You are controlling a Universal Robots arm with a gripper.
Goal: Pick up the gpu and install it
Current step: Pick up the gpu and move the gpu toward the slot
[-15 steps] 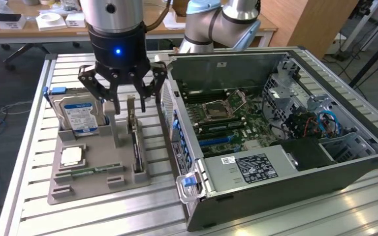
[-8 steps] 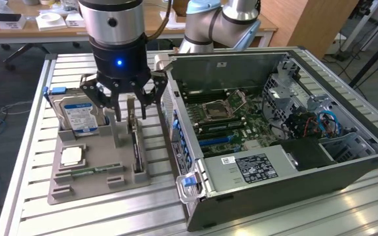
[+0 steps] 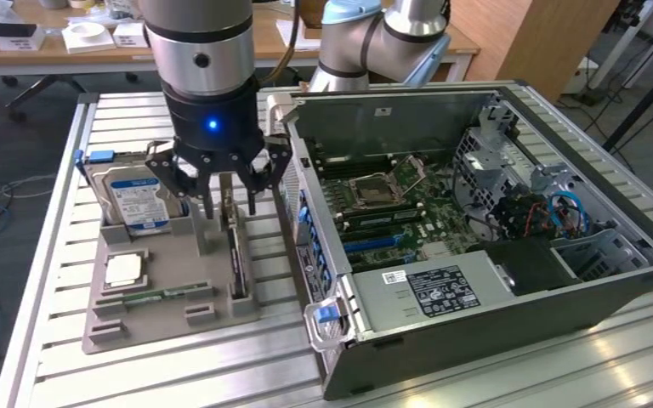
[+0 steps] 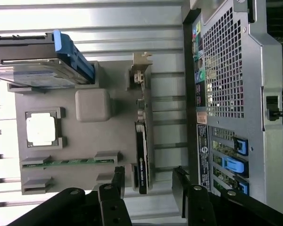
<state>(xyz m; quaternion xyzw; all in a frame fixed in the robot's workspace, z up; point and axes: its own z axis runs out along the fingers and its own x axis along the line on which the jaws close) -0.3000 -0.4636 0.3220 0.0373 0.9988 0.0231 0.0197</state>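
The gpu [image 3: 235, 255] is a thin dark card with a grey metal end bracket, standing on edge in a slot of the grey holder tray [image 3: 145, 327]. My gripper [image 3: 229, 209] hangs just above the card's nearer half, open, with one finger on each side and not touching it. In the wrist view the gpu [image 4: 142, 141] runs along the tray [image 4: 118, 136], and the gripper [image 4: 148, 181] straddles the card's line with black fingertips [image 4: 118, 176] either side. The open computer case [image 3: 474, 212] lies beside the tray, its motherboard exposed.
On the tray also stand a silver hard drive with a blue label [image 3: 133, 200], a square CPU [image 3: 125, 269] and a green RAM stick [image 3: 150, 297]. The case's rear wall [image 4: 236, 94] sits close to the gpu. A slatted metal table [image 3: 54, 255] carries everything.
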